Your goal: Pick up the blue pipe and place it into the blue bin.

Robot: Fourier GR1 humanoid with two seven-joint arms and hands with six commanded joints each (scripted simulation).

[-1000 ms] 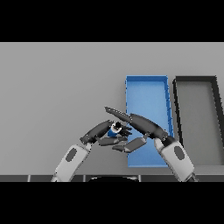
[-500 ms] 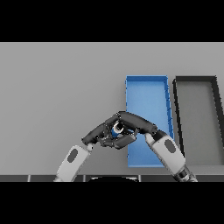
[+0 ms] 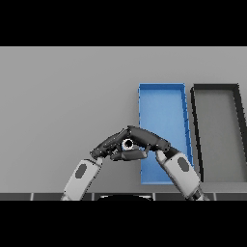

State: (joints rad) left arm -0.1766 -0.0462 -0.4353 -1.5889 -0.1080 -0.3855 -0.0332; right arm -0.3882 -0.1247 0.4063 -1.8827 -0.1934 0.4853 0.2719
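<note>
Gripping the pipe (image 3: 128,144) between both hands, just left of the blue bin (image 3: 162,89), low on the tabletop (image 3: 62,96). Left robot hand (image 3: 107,147) reaching in from the lower left, fingers curled under and beside the pipe; right robot hand (image 3: 147,138) arching over from the lower right, fingers curled across its top and thumb below. Only the pipe's round open end showing between the fingers, with a pale rim around it; rest hidden, so whether lifted or resting on the tabletop cannot be told. By the look of it, still in the grasp stage: pipe secured but not yet inside the bin. Next move probably calls for loosening the left hand, raising the pipe in the right hand above the bin's near left wall, carrying it rightward over the blue floor, then loosening the right hand so it drops. Beside the blue bin, on the right, a dark bin (image 3: 217,89), close alongside and easy to overshoot into. Right forearm lying across the blue bin's lower part, likely needing to clear that wall as well. Nothing else seen between pipe and bin.
</note>
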